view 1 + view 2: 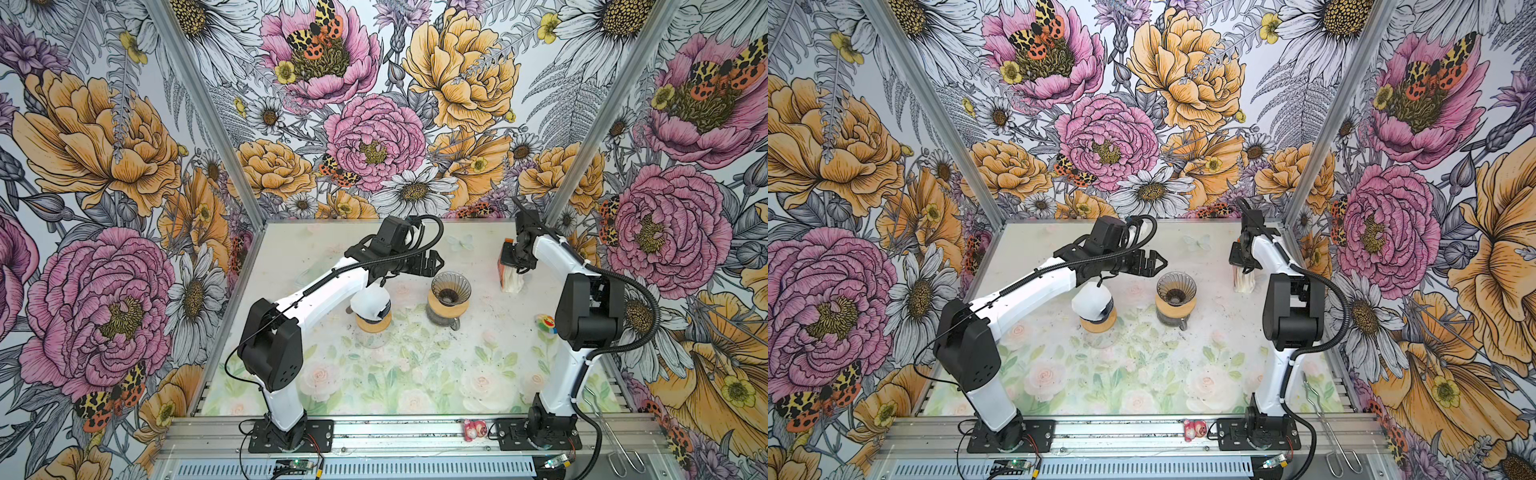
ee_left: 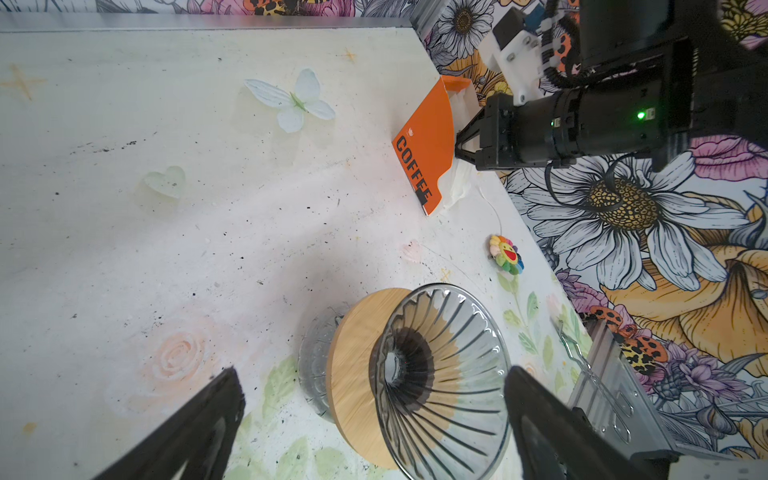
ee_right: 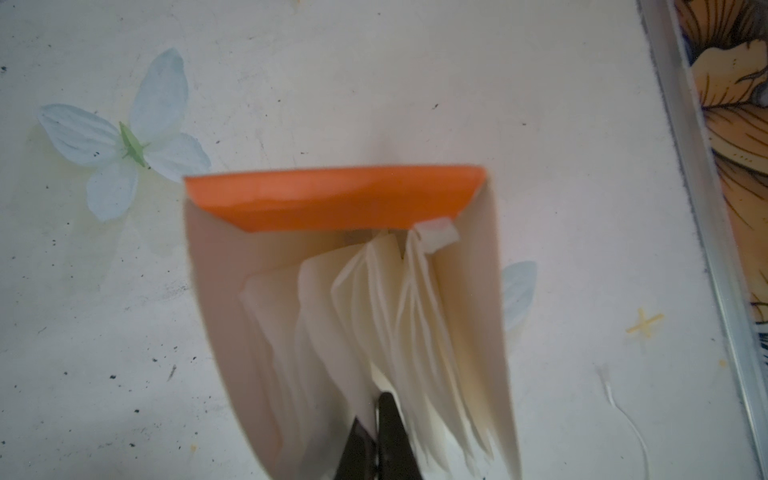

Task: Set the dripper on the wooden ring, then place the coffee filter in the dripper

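Coffee filter [image 3: 384,299], light, limp, tearable paper, is standing among others in the orange box [image 3: 332,199], well apart from the empty dripper [image 1: 451,289]; right gripper [image 3: 376,401] is pinching shut on its top edge, likely the best hold, left gripper [image 2: 372,374] is hanging wide open.

Three papered walls close the space in: a back wall [image 1: 374,124] and two side walls [image 1: 83,208] [image 1: 685,208], all covered with large drawn pink peonies, orange blooms, white daisies and spotted moths. Bare aluminium posts [image 1: 210,116] run up both rear corners. The pale tabletop [image 1: 415,374] is printed with faint roses and leaves, carries a white butterfly [image 2: 291,102] and is dusted with dark specks. A slotted aluminium rail [image 1: 395,432] edges its front
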`<state>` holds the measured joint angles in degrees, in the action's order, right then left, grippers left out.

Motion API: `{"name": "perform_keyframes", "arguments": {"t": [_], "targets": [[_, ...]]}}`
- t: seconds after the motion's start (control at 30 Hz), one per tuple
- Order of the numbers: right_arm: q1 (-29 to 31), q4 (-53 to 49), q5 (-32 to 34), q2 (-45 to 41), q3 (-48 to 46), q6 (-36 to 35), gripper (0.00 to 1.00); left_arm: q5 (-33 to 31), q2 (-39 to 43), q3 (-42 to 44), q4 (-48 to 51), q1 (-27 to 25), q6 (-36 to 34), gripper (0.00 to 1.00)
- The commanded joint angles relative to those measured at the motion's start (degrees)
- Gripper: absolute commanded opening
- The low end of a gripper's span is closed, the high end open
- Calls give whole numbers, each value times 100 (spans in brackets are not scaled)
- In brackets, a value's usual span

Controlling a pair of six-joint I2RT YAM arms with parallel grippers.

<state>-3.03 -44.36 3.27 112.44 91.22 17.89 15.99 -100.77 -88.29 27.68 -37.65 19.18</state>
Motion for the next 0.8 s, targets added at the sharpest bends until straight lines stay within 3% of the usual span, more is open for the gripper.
{"name": "perform_keyframes", "arguments": {"t": [0.0,0.13,0.77], "targets": [[-12,23,84,59,133,-24,4,75,-39,-148,42,-40,-13,99],[-5,21,60,-61,74,-5,0,76,-39,-151,42,-38,-14,99],[42,-15,-33,-947,-714,117,0,91,-39,-153,36,-76,-25,99]]}}
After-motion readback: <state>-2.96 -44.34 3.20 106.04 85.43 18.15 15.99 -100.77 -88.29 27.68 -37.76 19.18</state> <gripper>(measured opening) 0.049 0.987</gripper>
